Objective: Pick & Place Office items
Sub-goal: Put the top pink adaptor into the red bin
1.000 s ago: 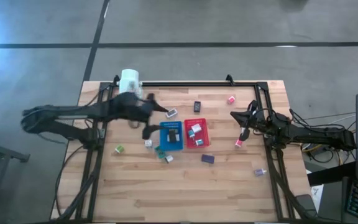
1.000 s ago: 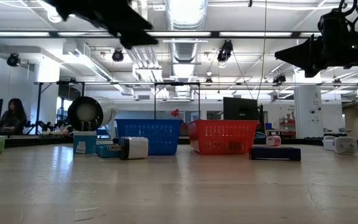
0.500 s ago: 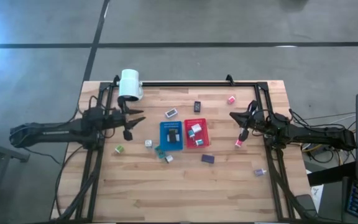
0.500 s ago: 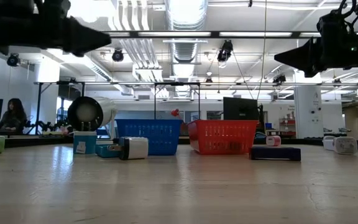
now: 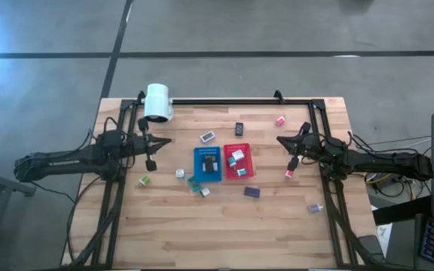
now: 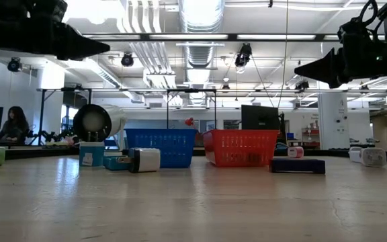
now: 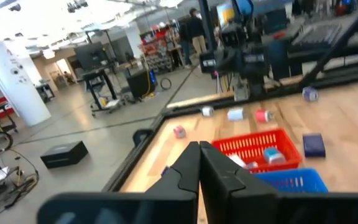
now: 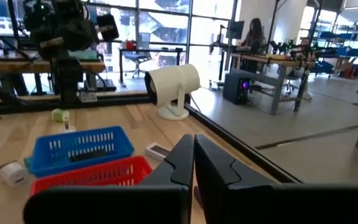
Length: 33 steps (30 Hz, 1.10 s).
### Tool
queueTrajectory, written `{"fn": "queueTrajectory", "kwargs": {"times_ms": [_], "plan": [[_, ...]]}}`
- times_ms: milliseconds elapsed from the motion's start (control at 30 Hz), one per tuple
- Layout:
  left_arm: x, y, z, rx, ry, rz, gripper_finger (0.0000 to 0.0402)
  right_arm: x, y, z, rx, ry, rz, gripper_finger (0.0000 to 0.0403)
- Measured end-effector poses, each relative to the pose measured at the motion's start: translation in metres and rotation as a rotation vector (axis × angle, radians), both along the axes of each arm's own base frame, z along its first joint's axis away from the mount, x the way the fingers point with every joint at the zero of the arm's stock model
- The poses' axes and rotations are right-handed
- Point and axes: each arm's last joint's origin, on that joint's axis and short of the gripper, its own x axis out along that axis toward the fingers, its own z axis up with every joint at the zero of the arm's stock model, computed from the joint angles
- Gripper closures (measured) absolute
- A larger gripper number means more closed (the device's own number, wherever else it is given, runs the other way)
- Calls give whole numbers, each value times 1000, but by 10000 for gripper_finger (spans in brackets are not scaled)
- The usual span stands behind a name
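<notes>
Left hand (image 5: 159, 141) and right hand (image 5: 281, 140), both closed and empty, hover above the table.

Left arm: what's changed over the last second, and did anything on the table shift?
The left gripper pulled back from over the blue tray toward the table's left side and shut, holding nothing. The right gripper, the red tray and the loose items stayed put.

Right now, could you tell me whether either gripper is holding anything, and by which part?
Nothing is held: the left gripper and right gripper are both shut and empty.
</notes>
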Motion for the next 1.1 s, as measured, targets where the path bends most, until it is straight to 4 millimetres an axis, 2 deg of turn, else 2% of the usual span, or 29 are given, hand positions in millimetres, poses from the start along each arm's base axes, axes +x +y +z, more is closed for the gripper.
{"fn": "queueTrajectory", "kwargs": {"times_ms": [200,333,500,733,900,1100], "plan": [[1,0,1,-78,-36,-5,397,1,0,-1,3,10,0,394],[1,0,-3,-69,-17,-7,390,1,0,-1,4,11,0,394],[-4,-1,9,-53,-108,-10,395,1,0,-1,-3,11,-1,394],[-5,-1,-6,-56,17,-6,392,1,0,0,5,-8,-1,394],[-4,-1,-10,-25,34,-7,382,1,0,1,4,-8,-1,394],[-4,-1,-10,-12,21,-8,396,1,0,1,-11,-2,-3,394]]}}
